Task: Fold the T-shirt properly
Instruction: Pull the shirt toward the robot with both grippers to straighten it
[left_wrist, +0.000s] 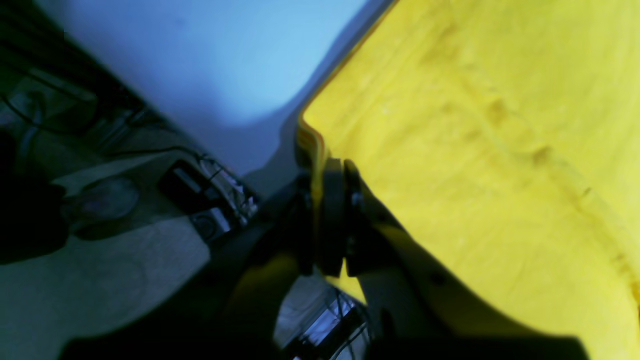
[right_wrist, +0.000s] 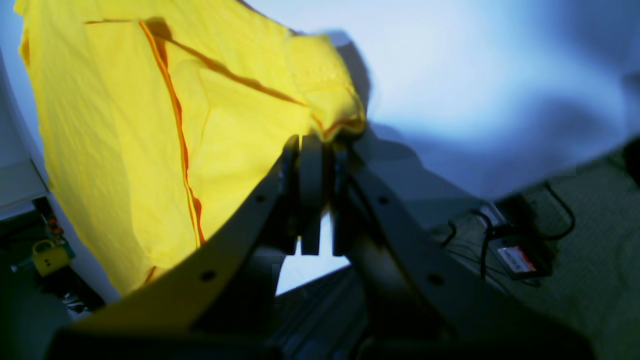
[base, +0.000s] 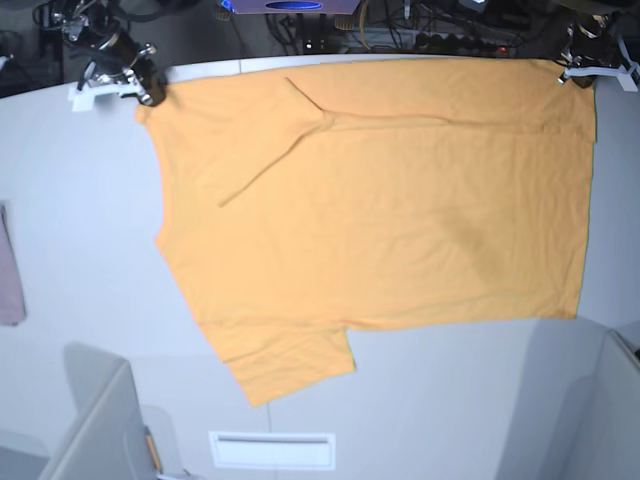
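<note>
- A short sleeve (base: 290, 368) is lying nearest, at the counter's (base: 80, 220) near side.
- The T-shirt (base: 400, 220) is spreading flat to the far edge.
- Left jaws (left_wrist: 320, 200) and right jaws (right_wrist: 316, 165) are each clamping a far corner.
- Pulling both corners evenly should be keeping the fold square.

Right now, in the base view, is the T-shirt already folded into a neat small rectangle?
No, the T-shirt lies spread wide across the table, one sleeve sticking out at the near edge.
</note>
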